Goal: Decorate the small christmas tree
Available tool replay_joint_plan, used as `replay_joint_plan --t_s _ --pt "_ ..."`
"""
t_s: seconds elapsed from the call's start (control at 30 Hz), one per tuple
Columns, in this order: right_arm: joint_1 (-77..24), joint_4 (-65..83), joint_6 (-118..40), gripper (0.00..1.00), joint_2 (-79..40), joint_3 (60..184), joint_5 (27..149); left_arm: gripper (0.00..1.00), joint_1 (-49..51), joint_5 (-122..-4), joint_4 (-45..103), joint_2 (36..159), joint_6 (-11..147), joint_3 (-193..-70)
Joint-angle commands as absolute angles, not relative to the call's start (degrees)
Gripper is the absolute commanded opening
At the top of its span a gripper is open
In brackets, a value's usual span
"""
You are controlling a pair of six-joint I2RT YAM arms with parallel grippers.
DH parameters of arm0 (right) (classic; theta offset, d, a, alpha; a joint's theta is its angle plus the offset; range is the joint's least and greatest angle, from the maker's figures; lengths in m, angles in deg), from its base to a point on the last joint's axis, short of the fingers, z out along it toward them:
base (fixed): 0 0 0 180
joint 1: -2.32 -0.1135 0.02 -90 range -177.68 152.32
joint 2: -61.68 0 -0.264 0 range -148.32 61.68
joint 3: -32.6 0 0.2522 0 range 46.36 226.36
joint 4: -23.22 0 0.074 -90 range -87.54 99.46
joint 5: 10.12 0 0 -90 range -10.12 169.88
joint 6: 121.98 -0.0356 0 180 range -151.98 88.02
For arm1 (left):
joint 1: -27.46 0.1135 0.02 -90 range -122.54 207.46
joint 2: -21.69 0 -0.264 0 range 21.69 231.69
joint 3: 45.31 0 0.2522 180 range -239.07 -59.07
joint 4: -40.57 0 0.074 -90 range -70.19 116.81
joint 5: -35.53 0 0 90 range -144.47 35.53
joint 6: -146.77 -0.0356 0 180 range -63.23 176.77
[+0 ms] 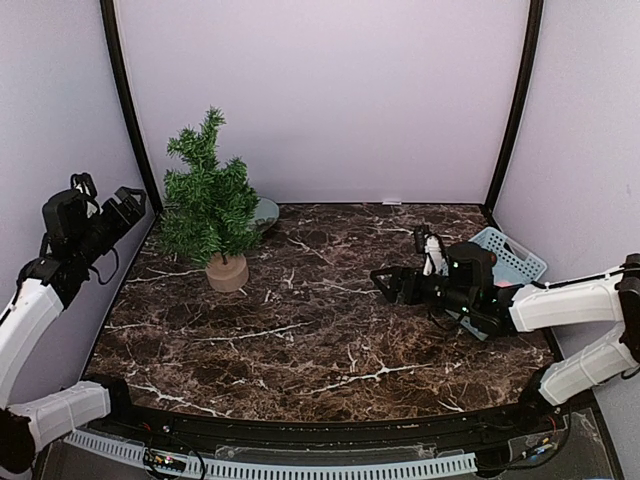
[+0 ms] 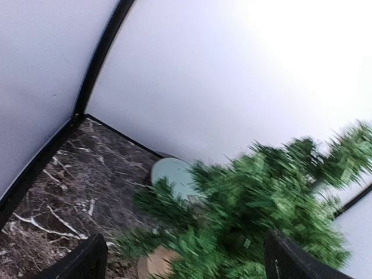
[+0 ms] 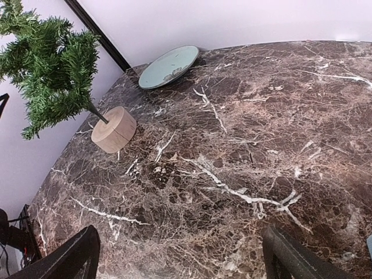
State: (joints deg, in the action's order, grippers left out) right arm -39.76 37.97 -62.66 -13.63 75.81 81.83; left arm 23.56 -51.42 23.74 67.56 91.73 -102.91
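Small christmas tree (image 1: 210, 205) stands undecorated at the back left of the desk (image 1: 320, 330), beside a plate (image 1: 266, 212). Your left hand (image 1: 132, 200) and right hand (image 1: 385, 284) are both spread apart, empty. Treat this as the fetching step: first pick up an ornament, probably from the basket (image 1: 515, 258).

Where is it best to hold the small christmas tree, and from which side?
Probably the round wooden base of the small christmas tree, approached low from its open right side. The base is bare and firm under the branches, which would bend; the wall is close on the left.
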Motion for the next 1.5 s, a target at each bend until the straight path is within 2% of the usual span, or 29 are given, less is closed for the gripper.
replay_joint_plan --t_s 0.0,0.23,0.57,0.83,1.1,1.47 --pt "-38.95 41.34 -62.40 0.98 -11.70 75.64 85.77 0.94 36.43 -68.28 34.06 75.39 99.63 -99.92" --pt "-37.45 40.12 -62.15 0.98 -9.58 75.45 88.53 0.90 40.82 -75.96 45.35 94.87 100.72 -101.54" --pt "-36.44 39.65 -62.90 0.98 -8.02 74.72 89.42 0.64 41.24 -84.37 55.66 116.38 102.24 -104.85" --pt "-36.26 38.67 -62.55 0.99 -7.50 74.61 89.09 0.50 40.28 -95.43 68.83 128.19 106.26 -103.92" --pt "-36.26 39.27 -63.11 0.99 -8.30 74.58 89.63 0.44 34.91 -96.44 62.09 132.37 99.23 -109.29" --pt "-36.26 38.33 -62.83 0.99 -6.80 74.08 89.10 0.44 30.20 -98.85 62.14 137.17 97.95 -112.16"
